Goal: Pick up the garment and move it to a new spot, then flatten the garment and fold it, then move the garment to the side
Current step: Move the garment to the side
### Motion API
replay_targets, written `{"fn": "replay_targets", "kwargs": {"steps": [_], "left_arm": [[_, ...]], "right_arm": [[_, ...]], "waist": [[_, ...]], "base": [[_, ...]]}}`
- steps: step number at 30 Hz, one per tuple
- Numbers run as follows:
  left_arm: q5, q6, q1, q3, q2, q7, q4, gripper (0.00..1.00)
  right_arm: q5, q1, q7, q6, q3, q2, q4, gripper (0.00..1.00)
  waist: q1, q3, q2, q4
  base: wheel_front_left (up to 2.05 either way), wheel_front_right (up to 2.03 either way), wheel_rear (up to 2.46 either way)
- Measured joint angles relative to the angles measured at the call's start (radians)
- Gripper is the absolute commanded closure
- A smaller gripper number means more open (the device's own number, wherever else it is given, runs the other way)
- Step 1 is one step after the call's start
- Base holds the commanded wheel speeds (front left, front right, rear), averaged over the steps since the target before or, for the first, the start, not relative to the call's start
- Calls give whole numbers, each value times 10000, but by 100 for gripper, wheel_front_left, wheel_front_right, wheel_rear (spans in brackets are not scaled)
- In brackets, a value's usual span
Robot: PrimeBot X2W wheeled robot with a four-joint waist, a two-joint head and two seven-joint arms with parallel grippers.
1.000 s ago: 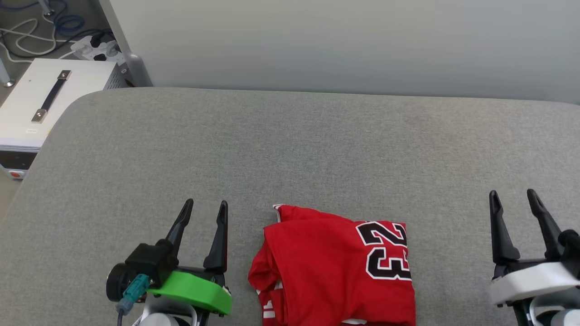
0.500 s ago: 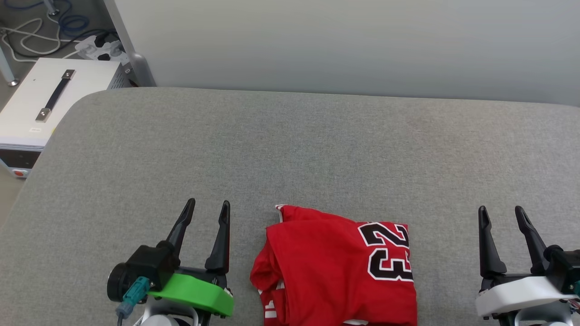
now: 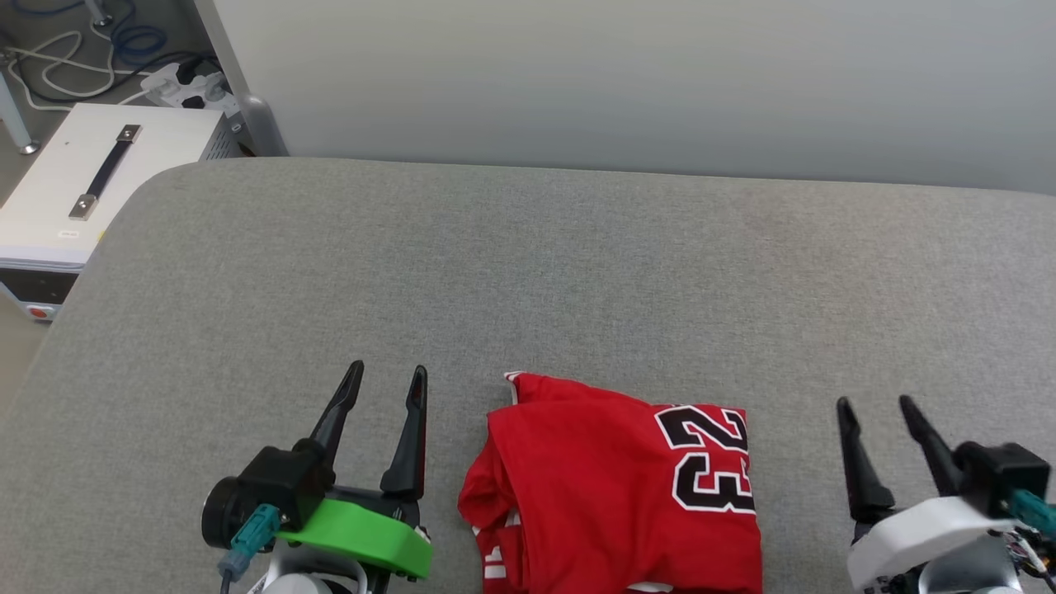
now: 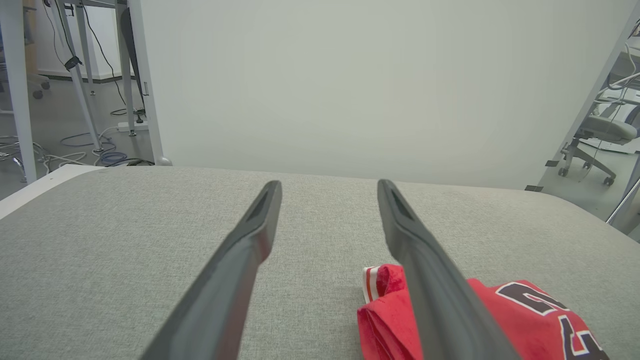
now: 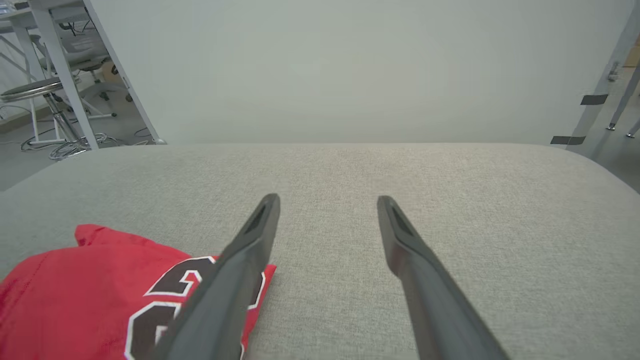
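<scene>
Head view: one garment [image 3: 610, 487], folded, at bench [image 3: 528, 264] near edge, centre. Two tools flanking, clear of cloth: left tool [image 3: 388, 367] and right tool [image 3: 873, 402], fingers spread, empty.

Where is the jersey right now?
In the head view the jersey lies folded on the grey surface, at the bottom centre, between the left pincer and the right pincer, touching neither.

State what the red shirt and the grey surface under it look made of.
Red shirt: probably soft knit fabric, matte; it creases and bunches at its folded edge. Grey surface: woven upholstery cloth, seemingly padded; fine heathered weave, rounded corners.
</scene>
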Motion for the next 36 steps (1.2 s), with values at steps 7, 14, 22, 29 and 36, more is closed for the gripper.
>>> {"fn": "replay_targets", "kwargs": {"steps": [7,14,22,29,36], "left_arm": [[2,0,-5,-84,29,0,6,0],[13,0,-44,-199,25,0,12,0],[13,0,-477,-265,-15,0,15,0],[13,0,-670,-290,-31,0,17,0],[13,0,-712,-324,-46,0,27,0]], "right_arm": [[1407,-53,4744,-2,800,-794,-1072,0],[2184,-322,9597,-2,646,-786,-2219,0],[1557,-1154,11522,-2,322,100,-2000,0],[1294,-1322,11438,-2,330,288,-1158,0],[1279,-1367,11127,-2,811,268,-408,12]], "waist": [[0,186,0,93],[0,565,0,296],[0,1219,0,908],[0,1630,0,1399],[0,1909,0,1716]], "base": [[0,0,0],[0,0,0],[0,0,0],[0,0,0],[0,0,0]]}}
